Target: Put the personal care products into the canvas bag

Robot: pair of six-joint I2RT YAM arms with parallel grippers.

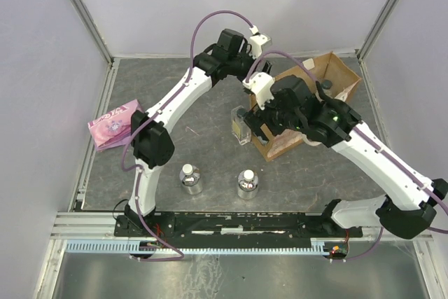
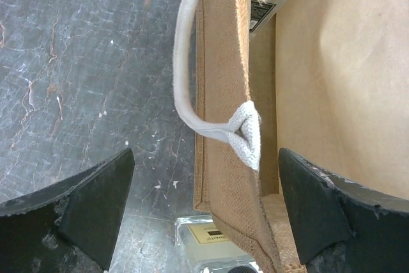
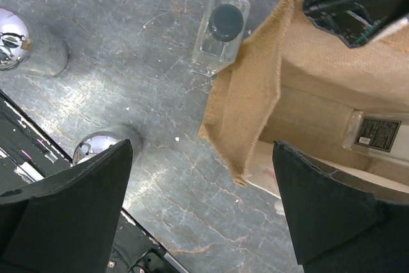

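Canvas bag (image 1: 336,68) holds one clear bottle (image 3: 372,133); second clear bottle (image 1: 241,125) and two silvery bottles (image 1: 190,178) (image 1: 247,183) outstanding; left gripper (image 2: 204,183) and right gripper (image 3: 201,171) spread wide, empty.

Right arm (image 1: 378,153) overhangs the canvas bag (image 1: 341,71), partly blocking its mouth.

Not much was actually legible, tbh. The pink packet (image 1: 114,125) had big white lettering across its top, but I couldn't make out the word for sure. The clear bottle (image 3: 355,133) lying inside the canvas bag (image 3: 255,87) carried a black label (image 3: 378,133) with rows of tiny white print, too small to read. The second clear bottle (image 2: 192,247), just outside the bag, had a pale label (image 2: 214,236) with a dark strip, also too blurry.
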